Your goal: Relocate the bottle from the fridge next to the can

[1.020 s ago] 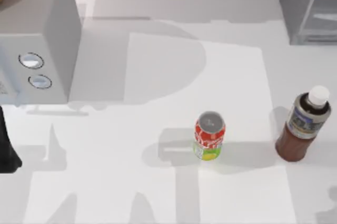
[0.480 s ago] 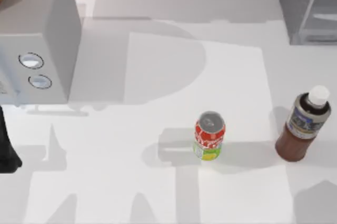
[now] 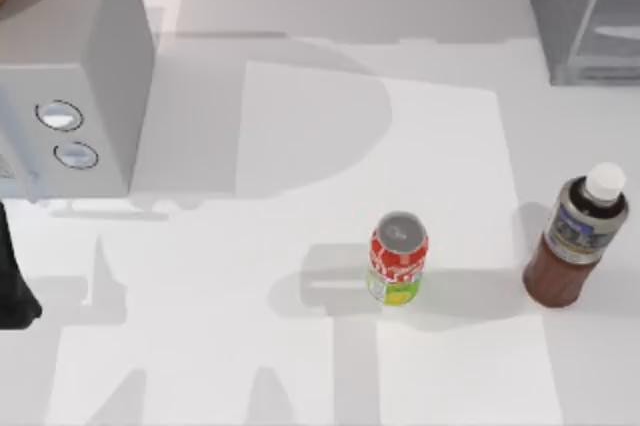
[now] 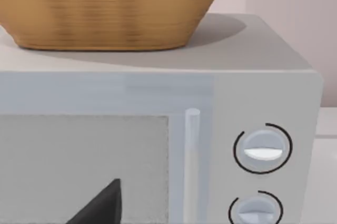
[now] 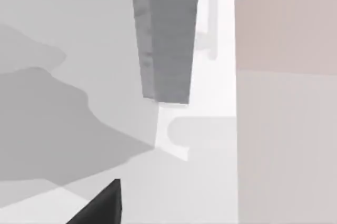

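On the tabletop, right of centre, the bottle stands upright and free, near the can but apart from it (can to its left). The fridge occupies the far right corner. A microwave carrying a basket sits far left. The left arm is parked at the left edge; whether its fingers are wide or narrow I cannot tell.

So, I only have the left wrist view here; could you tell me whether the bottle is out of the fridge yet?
Observer: Yes, the bottle stands upright on the table, in front of the fridge, on the right side.
Operator: Thank you, and is it next to the can?
Observer: The can stands to its left, with a clear gap of bare table between them.
Operator: Is anything holding the bottle?
Observer: No, nothing touches it.
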